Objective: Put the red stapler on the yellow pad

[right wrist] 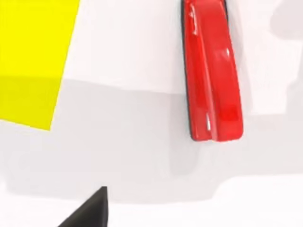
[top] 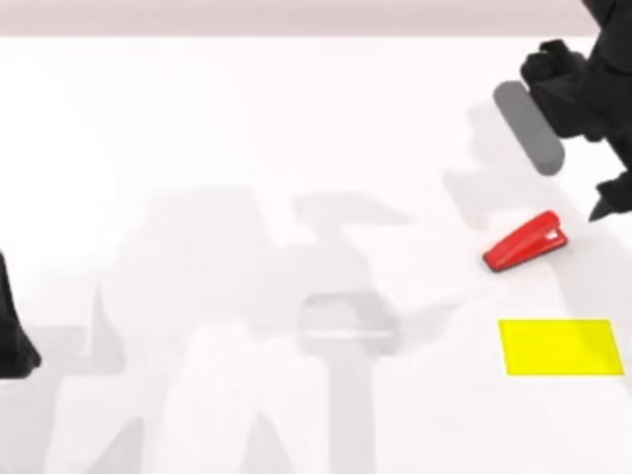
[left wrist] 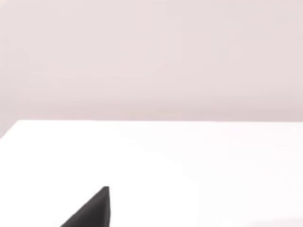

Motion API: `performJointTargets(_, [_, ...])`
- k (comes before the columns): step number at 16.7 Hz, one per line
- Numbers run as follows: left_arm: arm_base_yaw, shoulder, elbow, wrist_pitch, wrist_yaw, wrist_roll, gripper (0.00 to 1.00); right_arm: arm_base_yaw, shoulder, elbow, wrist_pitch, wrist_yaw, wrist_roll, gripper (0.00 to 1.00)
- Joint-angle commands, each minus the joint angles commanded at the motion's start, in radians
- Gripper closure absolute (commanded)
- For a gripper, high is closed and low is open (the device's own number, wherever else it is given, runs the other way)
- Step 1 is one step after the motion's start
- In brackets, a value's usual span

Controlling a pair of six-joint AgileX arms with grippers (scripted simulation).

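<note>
The red stapler (top: pixel 525 242) lies on the white table at the right, slanted, with its tapered end toward the left. In the right wrist view the red stapler (right wrist: pixel 213 71) shows in part and free of any touch. The yellow pad (top: pixel 561 347) lies flat just in front of it, apart from it, and a corner of the yellow pad (right wrist: pixel 33 56) shows in the right wrist view. My right gripper (top: pixel 610 197) hangs above the table behind and to the right of the stapler. One dark fingertip (right wrist: pixel 94 210) shows, with nothing against it. My left arm (top: pixel 14 341) is parked at the left edge.
A grey link of the right arm (top: pixel 528 126) reaches over the table's far right. The arms' shadows fall across the table's middle. The left wrist view shows bare table, the back wall and one dark fingertip (left wrist: pixel 94 210).
</note>
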Motion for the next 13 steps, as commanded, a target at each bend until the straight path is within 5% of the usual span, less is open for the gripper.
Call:
performJointTargets(4, [0.000, 0.000, 0.000, 0.000, 0.000, 0.000, 0.00, 0.017, 0.135, 0.140, -0.081, -0.001, -0.118, 0.00])
performJointTargets(13, [0.000, 0.000, 0.000, 0.000, 0.000, 0.000, 0.00, 0.017, 0.150, 0.111, -0.045, 0.000, -0.126, 0.00])
